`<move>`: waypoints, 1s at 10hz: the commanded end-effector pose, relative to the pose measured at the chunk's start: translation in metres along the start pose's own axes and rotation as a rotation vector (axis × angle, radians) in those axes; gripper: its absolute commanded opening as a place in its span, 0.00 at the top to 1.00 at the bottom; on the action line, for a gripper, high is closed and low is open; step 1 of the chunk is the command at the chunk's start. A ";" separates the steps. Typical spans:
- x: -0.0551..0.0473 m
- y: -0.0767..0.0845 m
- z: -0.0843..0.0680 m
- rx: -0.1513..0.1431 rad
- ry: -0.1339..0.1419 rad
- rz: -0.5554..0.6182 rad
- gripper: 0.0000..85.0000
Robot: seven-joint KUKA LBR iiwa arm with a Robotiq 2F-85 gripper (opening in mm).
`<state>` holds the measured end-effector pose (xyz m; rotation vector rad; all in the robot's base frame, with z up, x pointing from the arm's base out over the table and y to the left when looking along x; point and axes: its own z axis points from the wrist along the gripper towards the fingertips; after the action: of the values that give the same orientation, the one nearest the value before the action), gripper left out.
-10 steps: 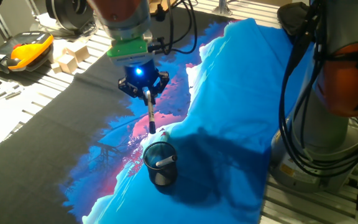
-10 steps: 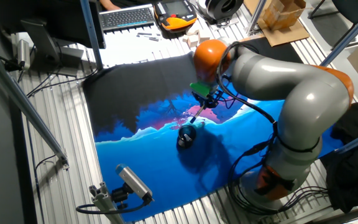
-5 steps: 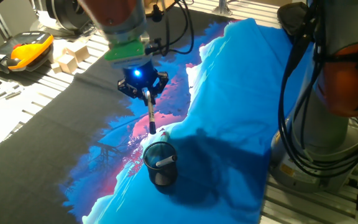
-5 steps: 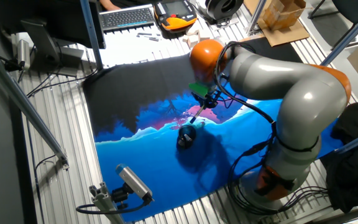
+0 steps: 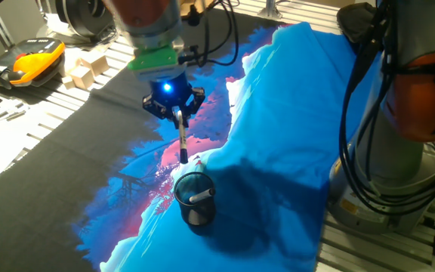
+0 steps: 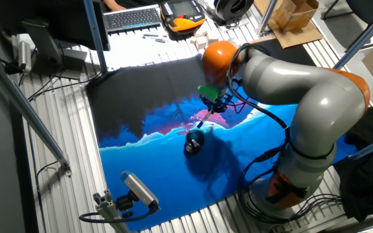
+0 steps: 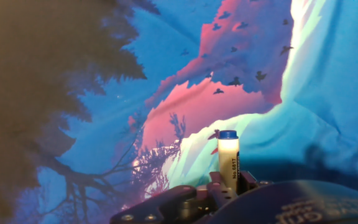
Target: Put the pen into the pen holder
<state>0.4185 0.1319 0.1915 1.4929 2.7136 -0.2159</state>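
From one fixed view, my pincer point(image 5: 178, 113) is clamped on the top of the pen point(image 5: 182, 138), which hangs upright, its dark tip just above and behind the pen holder point(image 5: 195, 199) (1 short white stick point(image 5: 200, 197) already leans inside).

The other fixed view shows the holder on the blue cloth point(image 6: 173, 168).

In the hand view, the pen's barrel rises between my fingers point(image 7: 246, 181), blue-capped.

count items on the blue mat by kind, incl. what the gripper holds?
Pens: 1, the pen held in the gripper
Pen holders: 1, the pen holder
White sticks: 1, the white stick inside the holder
Total: 3
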 end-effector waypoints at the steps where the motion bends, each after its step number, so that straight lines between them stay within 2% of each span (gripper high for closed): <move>1: 0.003 0.000 -0.001 0.010 -0.012 -0.003 1.00; 3: 0.003 -0.002 -0.001 0.029 -0.037 -0.021 1.00; 5: 0.005 -0.004 -0.002 0.060 -0.081 -0.033 1.00; 8: 0.015 -0.004 -0.002 0.083 -0.118 -0.029 1.00; 10: 0.020 -0.004 -0.001 0.109 -0.150 -0.001 1.00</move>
<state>0.4047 0.1472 0.1910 1.4439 2.6135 -0.4785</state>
